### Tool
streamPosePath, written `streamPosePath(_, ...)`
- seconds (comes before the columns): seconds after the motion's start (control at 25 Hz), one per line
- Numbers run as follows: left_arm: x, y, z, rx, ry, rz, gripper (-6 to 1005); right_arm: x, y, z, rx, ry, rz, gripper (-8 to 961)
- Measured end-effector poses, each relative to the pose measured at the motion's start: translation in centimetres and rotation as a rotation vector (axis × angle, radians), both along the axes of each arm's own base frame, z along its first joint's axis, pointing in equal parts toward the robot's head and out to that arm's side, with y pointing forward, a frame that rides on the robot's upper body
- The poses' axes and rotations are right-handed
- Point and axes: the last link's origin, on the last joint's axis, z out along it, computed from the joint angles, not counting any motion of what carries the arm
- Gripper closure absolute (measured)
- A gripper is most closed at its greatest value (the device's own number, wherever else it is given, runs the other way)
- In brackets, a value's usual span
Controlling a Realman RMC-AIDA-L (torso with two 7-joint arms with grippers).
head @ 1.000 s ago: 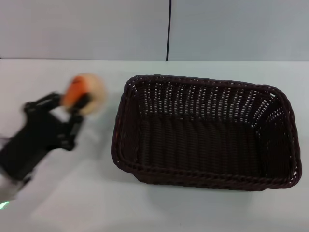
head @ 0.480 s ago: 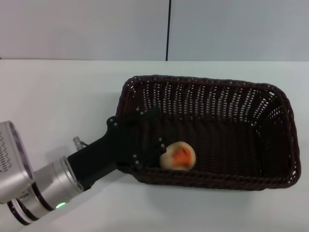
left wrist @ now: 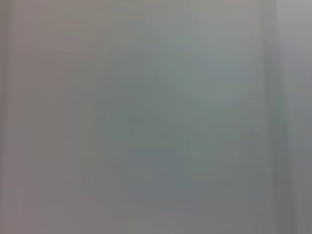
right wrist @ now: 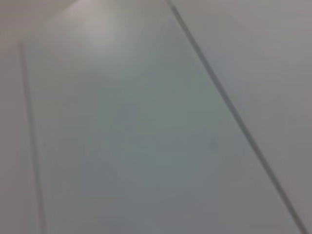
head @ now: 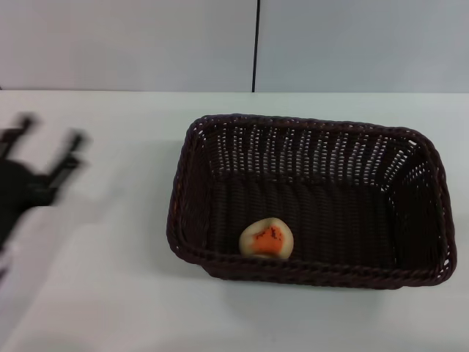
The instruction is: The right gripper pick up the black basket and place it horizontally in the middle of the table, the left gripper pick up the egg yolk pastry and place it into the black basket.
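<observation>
The left gripper [head: 42,143], fingers spread apart and empty, is being held over the table [head: 110,293] at its left edge, well apart from the black basket [head: 308,132]. The egg yolk pastry [head: 267,239] is being contained inside, against the near wall.

The egg yolk pastry [head: 267,240] lies in the black basket [head: 308,132] (near its front-left corner), on the table [head: 110,293].

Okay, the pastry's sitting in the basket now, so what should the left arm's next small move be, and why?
Probably just carry the left tool on out to a parked spot at the robot's left side. The egg yolk pastry lies inside the black basket, near its front wall, and the tool is empty with fingers spread, well clear of the rim over the table. Nothing seems left to grasp.
</observation>
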Motion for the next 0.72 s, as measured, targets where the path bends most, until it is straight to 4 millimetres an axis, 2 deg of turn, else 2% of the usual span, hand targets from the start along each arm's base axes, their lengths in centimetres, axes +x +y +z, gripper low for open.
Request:
streamPosePath(0.16, -3.0, -2.3, 3.1, 0.229, 0.018, 0.17, 187, 0.8, -0.2, -1.1, 0.086, -0.007, -0.106, 133)
streamPosePath(0.28, -3.8, -3.1, 3.9, 0.285, 0.023, 0.218, 178, 1.0, -0.2, -1.5, 0.117, -0.007, -0.151, 133)
streamPosePath(0.72, -4.4, -3.2, 4.4, 0.311, 0.026, 0.252, 172, 0.8, 0.8, -2.2, 0.131, -0.003, -0.179, 133)
